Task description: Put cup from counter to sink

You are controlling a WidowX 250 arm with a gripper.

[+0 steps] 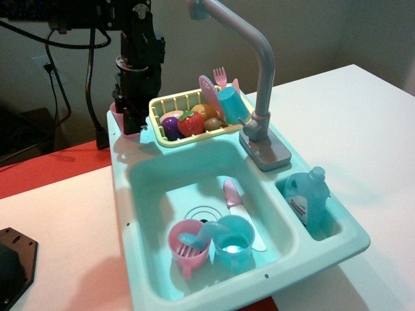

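Note:
The pink cup (116, 118) stands on the light-teal counter (139, 145) at the back left corner of the sink unit. Only its left edge and a strip of its base show. My black gripper (133, 120) is down at the cup, covering most of it from the front and right. Its fingers are dark against the cup, so I cannot tell whether they are closed on it. The sink (159, 194) is the deep teal basin in front of the cup.
A yellow basket (157, 103) of toy food and a blue cup stands right beside the gripper. The grey faucet (262, 71) arches over the sink. In the sink lie a pink handled cup (187, 247), a blue cup (232, 242) and a toy knife (237, 208). A blue bottle (306, 195) fills the side compartment.

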